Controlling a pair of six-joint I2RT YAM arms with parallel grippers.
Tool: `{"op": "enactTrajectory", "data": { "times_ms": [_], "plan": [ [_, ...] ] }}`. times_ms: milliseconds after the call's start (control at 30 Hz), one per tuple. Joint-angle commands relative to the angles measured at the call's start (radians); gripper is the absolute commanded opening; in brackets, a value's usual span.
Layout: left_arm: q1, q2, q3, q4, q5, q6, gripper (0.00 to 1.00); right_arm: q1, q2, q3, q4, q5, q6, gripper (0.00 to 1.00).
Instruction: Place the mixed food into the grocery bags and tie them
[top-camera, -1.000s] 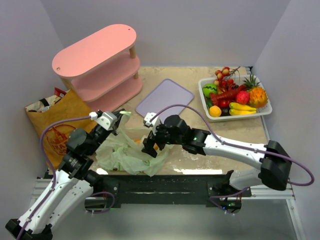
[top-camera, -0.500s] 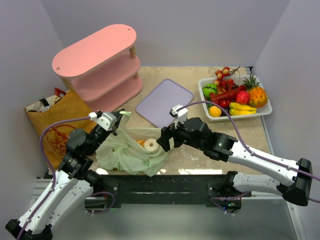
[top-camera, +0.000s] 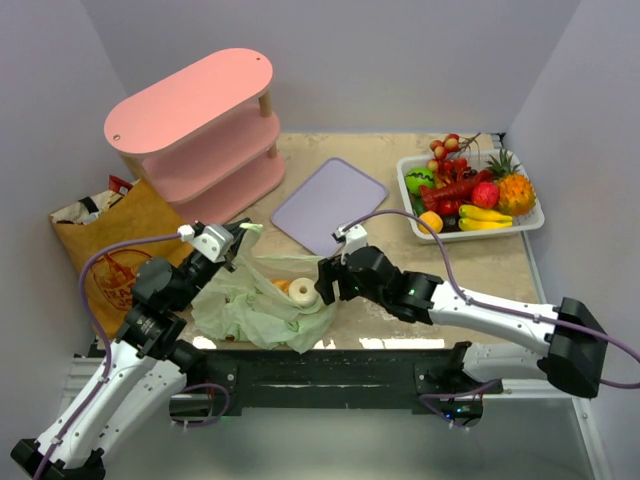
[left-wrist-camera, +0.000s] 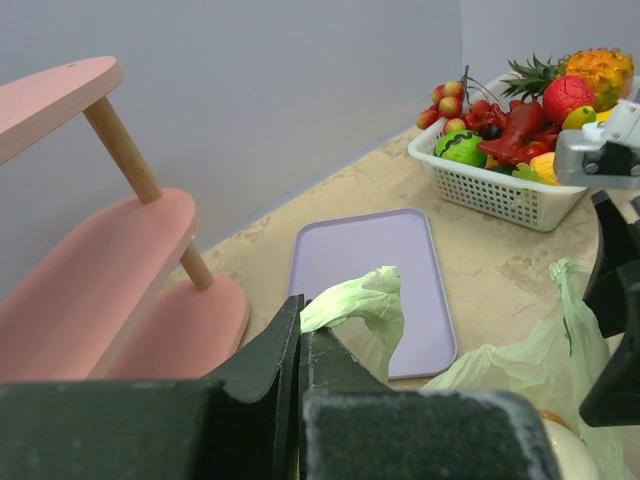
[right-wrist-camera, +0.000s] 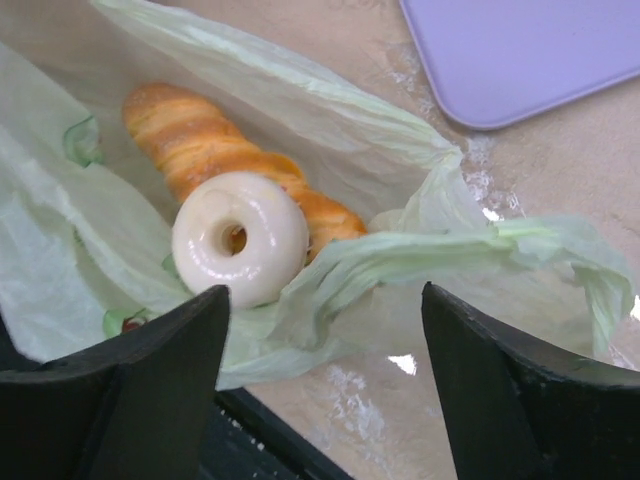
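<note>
The pale-green plastic bag (top-camera: 250, 305) lies open on the table near its front edge. A white ring-shaped piece (top-camera: 303, 291) and a golden-brown bread loaf (top-camera: 281, 285) lie inside it, and both show in the right wrist view (right-wrist-camera: 240, 237) (right-wrist-camera: 200, 150). My left gripper (top-camera: 240, 234) is shut on the bag's left handle (left-wrist-camera: 362, 298) and holds it up. My right gripper (top-camera: 325, 283) is open and empty, hovering over the bag's right rim (right-wrist-camera: 420, 255). The brown paper bag (top-camera: 115, 245) with a red print lies at the left, with packets at its mouth.
A pink three-tier shelf (top-camera: 195, 125) stands at the back left. A lilac tray (top-camera: 330, 203) lies behind the bag. A white basket (top-camera: 500, 232) of toy fruit sits at the back right. The table's front edge runs just below the plastic bag.
My right gripper has drawn back out of the plastic bag, leaving the white ring piece lying inside, then eased back toward the bag's right rim. The left gripper has held still.
</note>
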Motion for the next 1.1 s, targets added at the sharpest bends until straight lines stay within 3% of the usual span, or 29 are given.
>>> {"op": "enactTrajectory", "data": {
  "times_ms": [0,33,100,133,233,467,700,800,900,967,1000,1067],
  "plan": [
    [0.005,-0.005,-0.009,0.05,0.011,-0.021,0.0,0.001,0.063,-0.028,0.234,0.154,-0.075,0.71],
    [0.005,-0.005,-0.011,0.053,0.009,-0.021,0.0,0.001,0.071,-0.025,0.27,0.162,-0.116,0.59],
    [0.005,-0.001,-0.011,0.061,0.005,-0.027,0.0,0.001,0.053,0.011,0.274,0.173,-0.153,0.46],
    [0.006,-0.001,-0.008,0.075,0.002,-0.031,0.0,0.001,0.009,0.026,0.259,0.176,-0.183,0.27],
    [0.006,0.009,0.009,0.113,-0.023,-0.051,0.0,0.001,-0.086,0.095,0.19,0.17,-0.233,0.08],
    [0.005,0.022,0.102,0.233,-0.037,-0.102,0.0,-0.001,-0.268,0.305,-0.094,0.199,-0.286,0.05],
    [0.005,-0.01,0.081,0.394,0.015,-0.156,0.0,0.001,-0.378,0.289,-0.214,0.28,-0.252,0.07],
    [0.006,-0.018,0.012,0.423,-0.015,-0.159,0.0,0.002,-0.424,0.221,-0.231,0.375,-0.232,0.12],
    [0.006,0.015,-0.029,0.408,0.024,-0.216,0.0,0.001,-0.452,0.18,-0.268,0.39,-0.215,0.51],
    [0.006,0.044,-0.02,0.365,0.07,-0.211,0.0,0.001,-0.46,0.173,-0.289,0.348,-0.23,0.66],
    [0.006,0.051,-0.016,0.354,0.078,-0.205,0.0,0.001,-0.46,0.176,-0.289,0.337,-0.233,0.8],
    [0.005,0.077,-0.006,0.33,0.087,-0.19,0.0,0.001,-0.47,0.204,-0.303,0.28,-0.229,0.88]
  ]
}}
